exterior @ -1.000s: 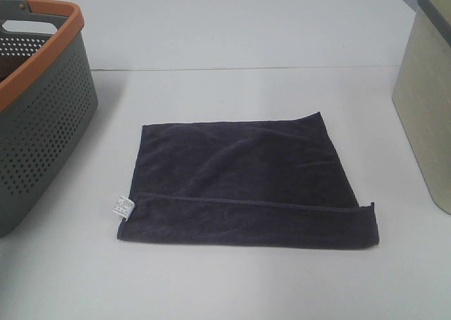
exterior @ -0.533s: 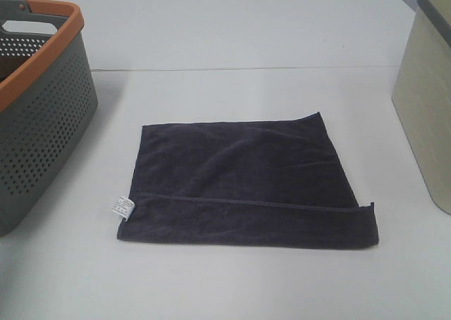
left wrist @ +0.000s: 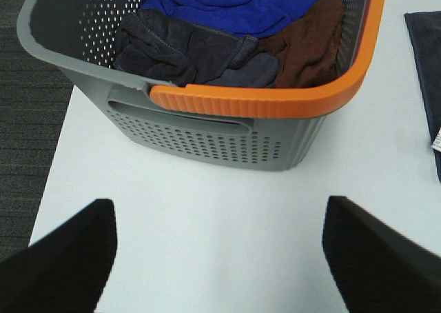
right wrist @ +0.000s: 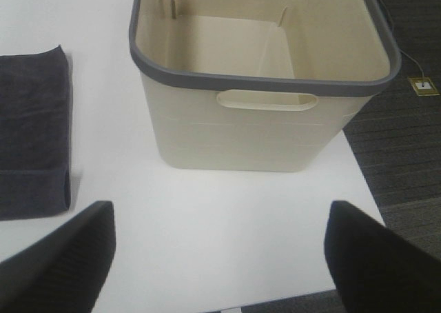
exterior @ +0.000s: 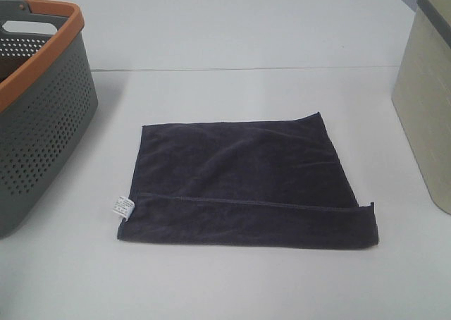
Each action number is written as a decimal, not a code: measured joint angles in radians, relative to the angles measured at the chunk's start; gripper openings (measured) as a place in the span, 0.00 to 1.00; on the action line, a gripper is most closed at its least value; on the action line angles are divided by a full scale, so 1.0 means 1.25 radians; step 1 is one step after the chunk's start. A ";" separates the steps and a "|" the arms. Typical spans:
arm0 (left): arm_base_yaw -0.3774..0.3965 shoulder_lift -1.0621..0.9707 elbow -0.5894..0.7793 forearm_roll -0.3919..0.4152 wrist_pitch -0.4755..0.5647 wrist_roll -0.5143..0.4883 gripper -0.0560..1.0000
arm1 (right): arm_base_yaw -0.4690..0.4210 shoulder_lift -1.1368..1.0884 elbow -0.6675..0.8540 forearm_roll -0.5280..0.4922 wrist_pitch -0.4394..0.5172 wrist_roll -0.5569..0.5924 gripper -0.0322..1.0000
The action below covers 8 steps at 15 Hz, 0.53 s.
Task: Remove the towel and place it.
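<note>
Lying flat and spread on the white table (exterior: 232,38) between a perforated grey basket (exterior: 42,122) and an empty cream bin (exterior: 426,115), the towel (exterior: 243,186) looks already placed, with the left gripper (left wrist: 219,251) and right gripper (right wrist: 219,254) both spread wide, grasping nothing.

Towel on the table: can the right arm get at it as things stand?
Probably yes: the towel lies flat and uncovered, with bare table between it and the open right end effector; the cream bin stands aside.
</note>
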 joint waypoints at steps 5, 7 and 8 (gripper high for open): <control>0.000 -0.158 0.103 -0.019 -0.031 0.010 0.78 | 0.000 -0.188 0.089 0.057 -0.002 -0.026 0.75; 0.000 -0.246 0.114 -0.056 -0.026 0.031 0.78 | 0.000 -0.246 0.102 0.058 0.008 -0.027 0.75; 0.000 -0.284 0.116 -0.067 -0.015 0.035 0.78 | 0.000 -0.255 0.110 0.058 0.017 -0.027 0.75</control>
